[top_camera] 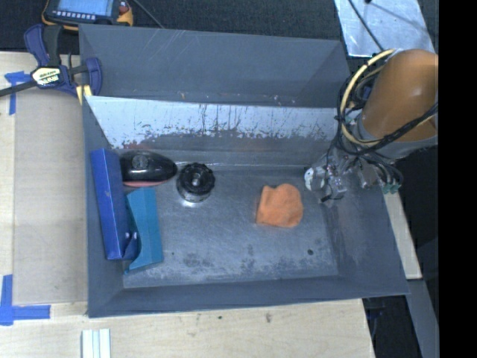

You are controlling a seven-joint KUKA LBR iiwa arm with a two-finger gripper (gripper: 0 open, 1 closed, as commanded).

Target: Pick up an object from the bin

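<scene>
By the left wall of the bin (223, 282) I see a long blue box (104, 200), then a round black knob (196, 180). Right of the middle lies an orange lump (280, 206), with my tool (326, 185) near it. It looks soft, light and squashy, so I would pinch its fat middle. It is almost round and points no clear way. I cannot tell if my tool is apart or together
</scene>
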